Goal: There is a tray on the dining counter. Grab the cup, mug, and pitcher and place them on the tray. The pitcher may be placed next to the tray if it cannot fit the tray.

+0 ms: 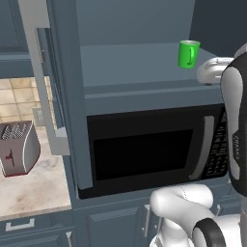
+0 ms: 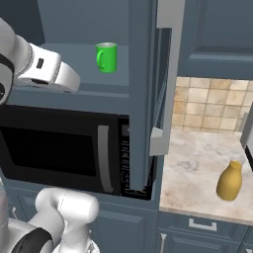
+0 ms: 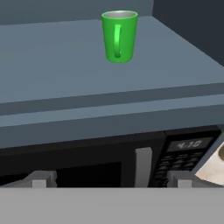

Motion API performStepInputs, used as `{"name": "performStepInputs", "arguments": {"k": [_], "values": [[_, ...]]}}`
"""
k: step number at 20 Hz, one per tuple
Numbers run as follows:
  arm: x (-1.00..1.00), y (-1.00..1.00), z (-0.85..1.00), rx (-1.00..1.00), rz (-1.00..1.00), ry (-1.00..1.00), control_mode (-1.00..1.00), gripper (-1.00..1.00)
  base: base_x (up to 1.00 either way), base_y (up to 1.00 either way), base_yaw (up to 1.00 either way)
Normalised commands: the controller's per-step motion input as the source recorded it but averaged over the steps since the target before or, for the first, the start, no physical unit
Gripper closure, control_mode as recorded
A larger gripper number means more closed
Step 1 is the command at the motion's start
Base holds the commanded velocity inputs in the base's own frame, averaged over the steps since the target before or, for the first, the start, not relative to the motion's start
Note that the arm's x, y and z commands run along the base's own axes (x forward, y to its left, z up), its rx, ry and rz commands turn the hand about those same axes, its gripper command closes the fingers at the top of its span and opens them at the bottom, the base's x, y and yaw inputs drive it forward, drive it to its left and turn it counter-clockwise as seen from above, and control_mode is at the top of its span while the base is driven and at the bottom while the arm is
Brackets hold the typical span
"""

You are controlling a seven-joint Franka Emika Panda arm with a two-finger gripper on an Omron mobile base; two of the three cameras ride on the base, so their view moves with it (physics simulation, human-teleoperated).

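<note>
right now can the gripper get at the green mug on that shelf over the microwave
Probably yes. The mug stands upright and alone on the open shelf above the microwave, nothing between it and the open gripper, its handle turned toward the hand.

The toaster (image 1: 17, 148) is cut off by the left base view's left edge. The microwave (image 3: 131, 162) display digits are readable in the hand view, its lower part cut off.

Microwave (image 1: 149, 149) under shelf (image 1: 135, 65); toaster (image 1: 18, 148) left.
</note>
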Motion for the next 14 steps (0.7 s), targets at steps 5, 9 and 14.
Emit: {"name": "performStepInputs", "arguments": {"k": [5, 9, 14], "values": [[0.28, -0.09, 0.0, 0.0, 0.0, -0.04, -1.0, -1.0, 0.0, 0.0, 0.0], [0.33, -0.06, 0.0, 0.0, 0.0, -0.05, -1.0, -1.0, 0.0, 0.0, 0.0], [0.36, 0.0, 0.0, -0.02, 0.0, -0.06, -1.0, -1.0, 0.0, 0.0, 0.0]]}}
